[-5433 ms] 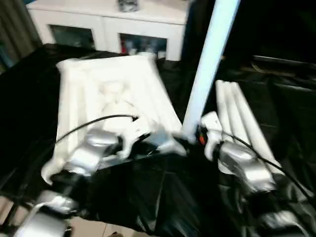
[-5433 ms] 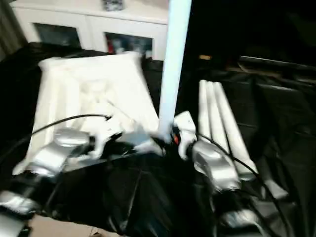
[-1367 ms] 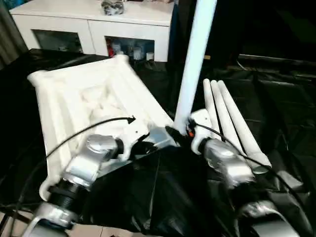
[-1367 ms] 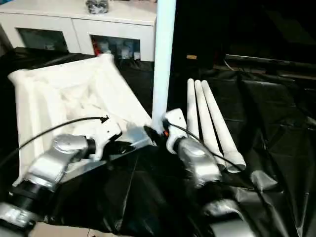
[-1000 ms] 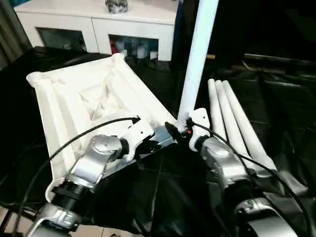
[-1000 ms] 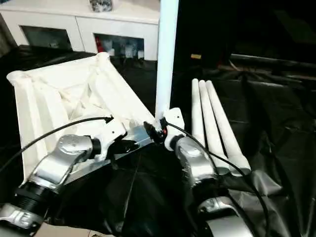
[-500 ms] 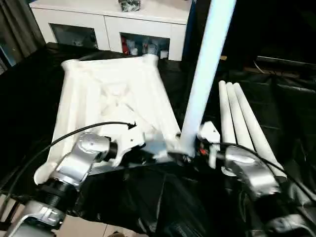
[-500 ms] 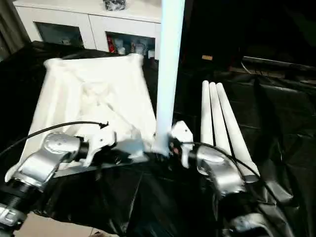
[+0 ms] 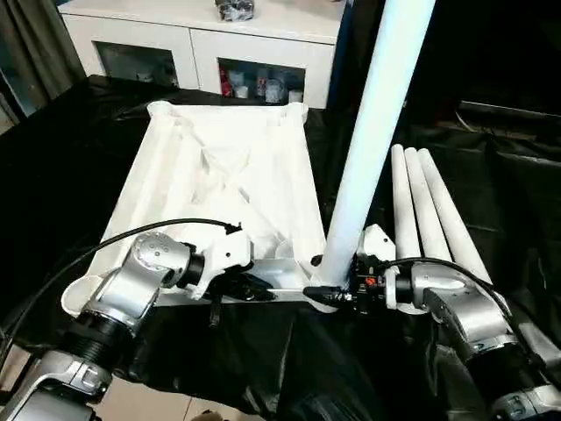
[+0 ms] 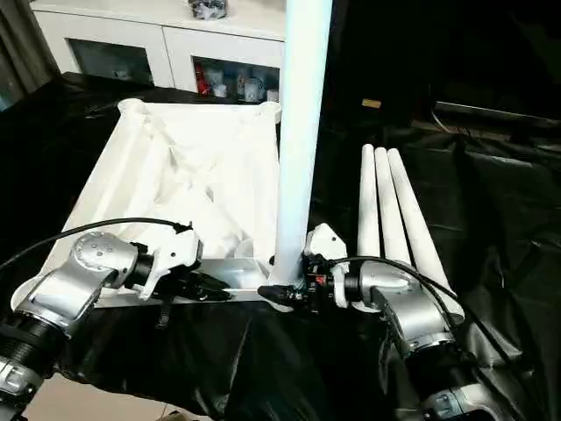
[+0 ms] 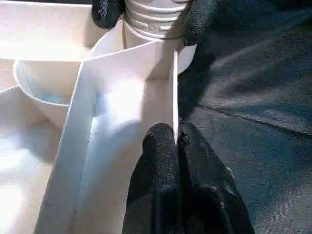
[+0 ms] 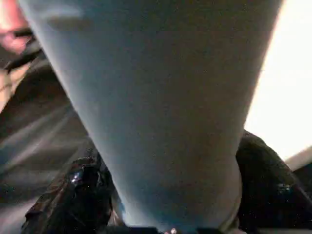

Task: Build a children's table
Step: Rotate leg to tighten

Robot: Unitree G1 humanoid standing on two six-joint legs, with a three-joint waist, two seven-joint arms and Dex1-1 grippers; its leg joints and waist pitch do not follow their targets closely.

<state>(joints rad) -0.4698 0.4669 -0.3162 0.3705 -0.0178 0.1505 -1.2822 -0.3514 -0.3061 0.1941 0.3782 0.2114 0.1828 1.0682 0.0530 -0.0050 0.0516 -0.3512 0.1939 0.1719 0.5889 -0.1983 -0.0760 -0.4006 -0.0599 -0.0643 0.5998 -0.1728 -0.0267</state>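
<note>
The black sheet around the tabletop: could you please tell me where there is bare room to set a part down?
The black sheet lies bare left of the tabletop, and again right of the three spare legs. It is crowded at the near right corner socket, where the right claw grips the upright leg and the left claw pinches the near rim.

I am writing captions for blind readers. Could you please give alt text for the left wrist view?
The left gripper is shut on the thin edge wall of the white tabletop. Beyond it, the right gripper's fingers clasp the ribbed end of a leg at the round corner socket, over black sheeting.
</note>
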